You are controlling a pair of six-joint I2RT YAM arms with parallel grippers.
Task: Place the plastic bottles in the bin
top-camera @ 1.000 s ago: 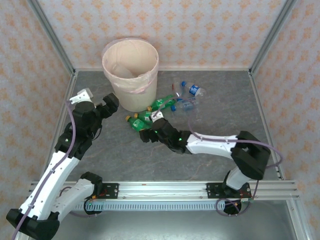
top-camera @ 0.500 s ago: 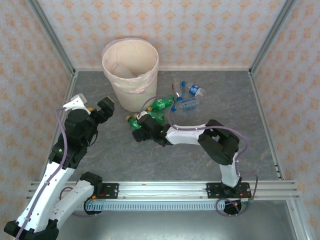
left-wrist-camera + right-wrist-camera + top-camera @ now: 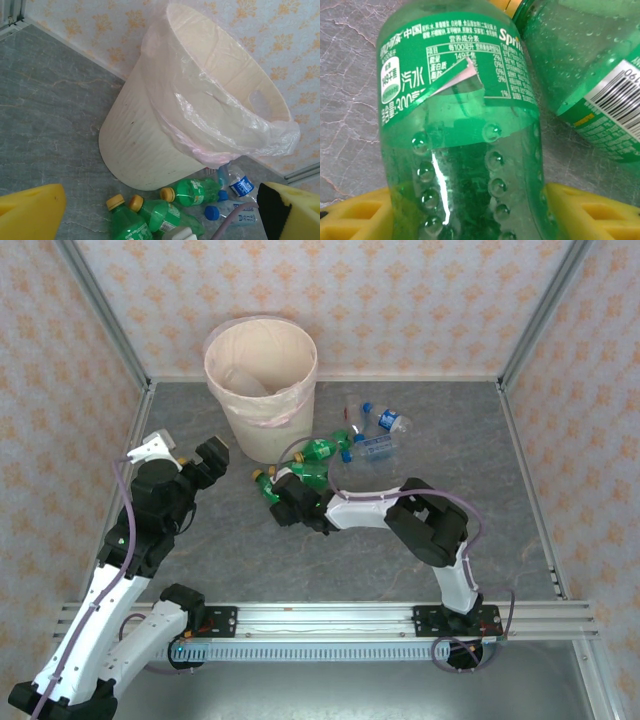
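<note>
Pickup step right now. In the right wrist view the right gripper [image 3: 470, 212] has a green Sprite bottle [image 3: 460, 125] between its jaws, the yellow pads [image 3: 355, 215] touching both flanks, so I read that as pinched, though how firmly I can't say. The bottle lies flat on the grey tabletop [image 3: 250, 550], just left of centre in the overhead view, with a second green bottle [image 3: 585, 75] tight against it at the upper right of the wrist picture. The bin [image 3: 262, 430] stands in the upper left, just beyond this cluster. More bottles lie to its right, a green one [image 3: 322, 448] and three clear blue-capped ones [image 3: 385, 422] [image 3: 375, 447]. The left gripper [image 3: 185, 452] hovers at the left of the bin, jaws spread wide and holding nothing. Next, I reckon, comes a clean lift that doesn't drag the neighbouring bottle, then a carry up over the lined rim, which sits well above bottle height, before letting go.
</note>
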